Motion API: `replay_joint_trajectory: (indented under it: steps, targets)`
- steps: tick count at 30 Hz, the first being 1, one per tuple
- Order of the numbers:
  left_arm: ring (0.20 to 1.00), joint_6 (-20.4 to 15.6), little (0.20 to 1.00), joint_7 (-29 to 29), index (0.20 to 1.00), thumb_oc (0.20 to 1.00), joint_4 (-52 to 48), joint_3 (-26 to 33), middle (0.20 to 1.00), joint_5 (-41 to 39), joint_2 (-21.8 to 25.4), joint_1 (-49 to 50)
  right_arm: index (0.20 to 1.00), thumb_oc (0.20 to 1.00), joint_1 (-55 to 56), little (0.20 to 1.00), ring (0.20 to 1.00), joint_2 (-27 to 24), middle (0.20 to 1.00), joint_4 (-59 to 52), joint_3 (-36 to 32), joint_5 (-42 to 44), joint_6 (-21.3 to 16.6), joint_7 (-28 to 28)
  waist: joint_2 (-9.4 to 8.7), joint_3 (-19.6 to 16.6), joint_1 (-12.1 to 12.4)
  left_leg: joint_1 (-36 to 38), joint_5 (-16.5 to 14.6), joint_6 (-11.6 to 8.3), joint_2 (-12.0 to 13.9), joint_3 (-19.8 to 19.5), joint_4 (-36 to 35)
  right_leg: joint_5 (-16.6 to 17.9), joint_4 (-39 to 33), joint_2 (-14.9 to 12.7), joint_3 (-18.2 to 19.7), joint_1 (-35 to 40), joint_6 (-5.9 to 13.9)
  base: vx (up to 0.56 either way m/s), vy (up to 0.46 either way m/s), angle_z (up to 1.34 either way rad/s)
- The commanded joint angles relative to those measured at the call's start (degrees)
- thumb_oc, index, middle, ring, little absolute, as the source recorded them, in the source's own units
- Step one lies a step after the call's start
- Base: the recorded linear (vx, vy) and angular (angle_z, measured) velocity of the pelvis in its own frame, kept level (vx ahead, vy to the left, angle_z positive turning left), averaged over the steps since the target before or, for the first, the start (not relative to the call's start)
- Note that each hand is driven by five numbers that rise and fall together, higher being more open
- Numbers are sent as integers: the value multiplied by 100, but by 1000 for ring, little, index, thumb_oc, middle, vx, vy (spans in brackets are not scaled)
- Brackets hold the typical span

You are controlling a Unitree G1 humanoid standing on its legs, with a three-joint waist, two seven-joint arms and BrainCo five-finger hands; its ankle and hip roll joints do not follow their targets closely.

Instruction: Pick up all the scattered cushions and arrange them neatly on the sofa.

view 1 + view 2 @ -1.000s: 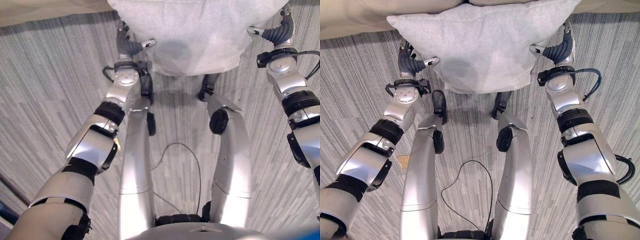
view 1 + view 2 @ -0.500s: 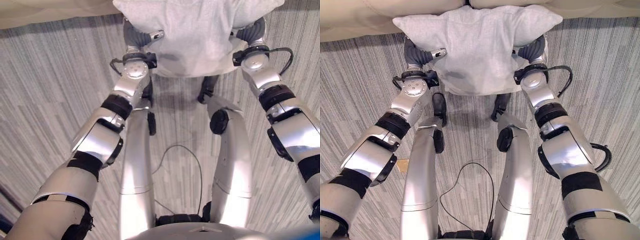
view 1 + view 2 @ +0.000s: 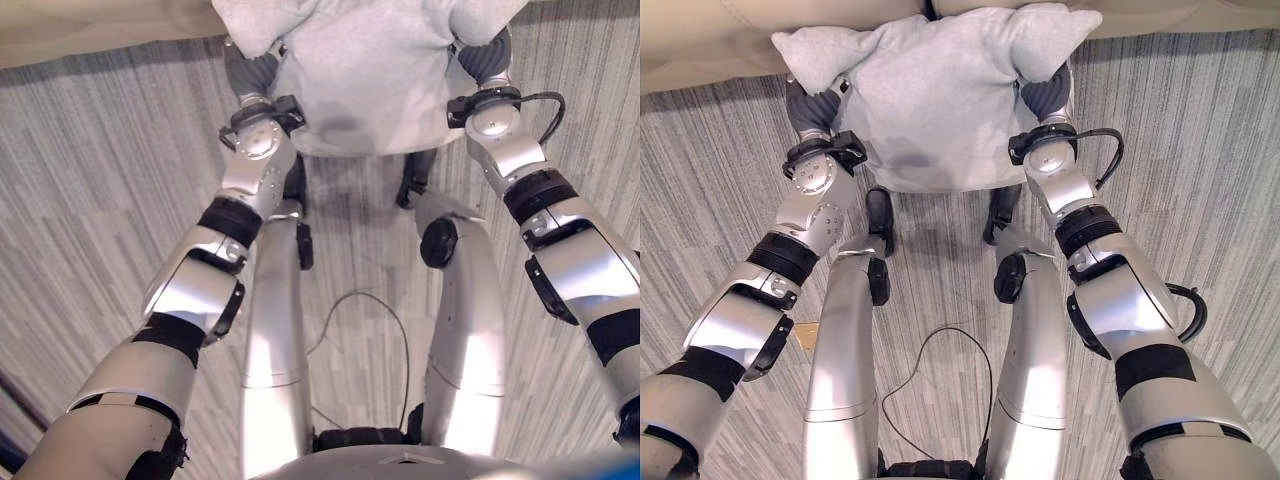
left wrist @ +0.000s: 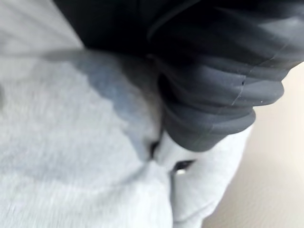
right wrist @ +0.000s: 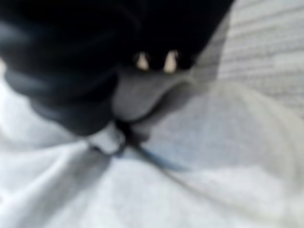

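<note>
The light grey cushion hangs over the floor at the beige sofa edge, squeezed between the left hand and right hand. Whether fingers curl into it I cannot tell. It looks soft and light, bunching at its corners, so gripping both sides suits it.

Cushion, upper centre: pale grey, plain weave, no pattern. Sofa, top edge and upper left: plain beige. Carpet, across the rest: grey with fine lighter and darker streaks, all running toward the sofa.
</note>
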Motion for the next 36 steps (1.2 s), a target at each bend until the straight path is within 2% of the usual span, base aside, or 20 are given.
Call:
replay_joint_trajectory:
  steps: [1,4,7,9,12,13,15,16,17,18,22,32,33,34,36]
  targets:
    - [200,-786,200,-68,200,200,-969,333,200,217,-78,-61,200,200,-406,200,200,550,200,-1172,247,-160,-682,220,266,-240,-47,133,472,-182,-156,-751,-587,-421,116,-65,159,159,972,0,0,0]
    - [200,-821,200,-130,200,200,-1338,397,200,281,-136,152,200,200,-275,200,200,412,200,-1491,122,-217,-725,223,230,-452,-68,196,541,-195,-140,-656,-934,-397,-64,-50,156,159,988,0,0,0]
    - [200,-812,200,-184,200,200,-1816,419,200,534,-292,470,200,200,23,200,200,226,200,-1922,-9,-390,-776,245,148,-893,-115,327,701,-203,-111,-474,-1624,-314,-367,-35,185,168,973,-18,-5,7]
    - [200,-796,200,-192,200,200,-1974,409,200,631,-365,555,200,200,152,200,200,221,200,-2044,-114,-371,-812,235,143,-967,-121,463,752,-206,-102,-468,-1839,-315,-501,-35,170,316,972,-45,-5,15]
    - [200,-731,200,-225,200,200,-2237,413,200,870,-584,843,200,200,643,200,200,319,200,-2409,-387,-309,-925,264,162,-982,-112,1047,858,-206,-98,-455,-2285,-274,-930,7,40,985,965,-80,16,5]
    - [200,-716,200,-245,200,200,-2488,479,200,977,-788,1065,200,200,1039,200,200,460,200,-2654,-551,-227,-1030,307,173,-985,-105,1434,920,-222,-96,-476,-2583,-243,-1208,23,-35,1442,966,-73,25,5]
    - [200,-700,200,-273,200,200,-2530,459,200,1010,-891,1204,200,200,1220,200,200,526,200,-2803,-618,-188,-1077,324,170,-990,-99,1668,946,-221,-94,-500,-2693,-216,-1360,39,-74,1716,953,-80,21,9]
    - [200,-698,200,-305,200,200,-2533,449,200,1014,-923,1331,200,200,1346,200,200,565,200,-2888,-659,-187,-1093,356,183,-978,-61,1814,1172,-225,-86,-534,-2876,-8,-1568,62,-117,1878,914,-35,19,7]
    - [200,-692,200,-336,200,200,-2592,451,200,1041,-956,1480,200,200,1552,200,200,663,200,-2983,-692,-130,-1141,393,196,-1005,-45,2118,1012,-229,-77,-552,-2968,-181,-1631,56,-152,2189,950,-96,30,2]
    - [200,-697,200,-385,200,200,-2646,444,200,1043,-953,1597,200,200,1689,200,200,720,200,-3105,-718,-147,-1169,400,198,-1012,-19,2203,1227,-238,-82,-569,-3075,31,-1799,58,-173,2334,917,-33,38,-1]
    - [200,-664,200,-615,200,200,-2777,326,200,963,-997,2149,200,200,2269,200,200,900,200,-3470,-607,-267,-1173,565,237,-1114,81,3156,1313,-224,-121,-613,-3517,118,-2384,15,-308,3395,894,-11,48,3]
    - [200,-588,200,-1034,200,200,-2836,328,200,796,-1202,3523,200,200,3847,200,200,1214,200,-3787,-482,-299,-1074,903,171,-1404,224,6006,1259,-124,-95,-461,-4526,391,-4024,-76,-761,6587,933,78,75,7]
    - [200,-588,200,-1034,200,200,-2836,328,200,796,-1203,3523,200,200,3847,200,200,1214,200,-3787,-482,-299,-1074,903,171,-1403,223,6008,1261,-124,-95,-463,-4529,394,-4028,-76,-763,6590,933,107,125,9]
    - [200,-523,200,-1116,200,200,-2719,302,200,872,-1194,3660,200,200,3977,200,200,1253,200,-3710,-465,-338,-1031,965,163,-1539,250,6474,1173,-106,-98,-407,-4636,422,-4282,-87,-807,7122,961,86,81,8]
    - [200,-482,200,-1136,200,200,-2737,304,200,907,-1182,3764,200,200,4063,200,200,1287,200,-3768,-470,-342,-1011,987,148,-1610,250,6705,1143,-92,-110,-379,-4716,486,-4431,-101,-855,7361,997,113,135,3]
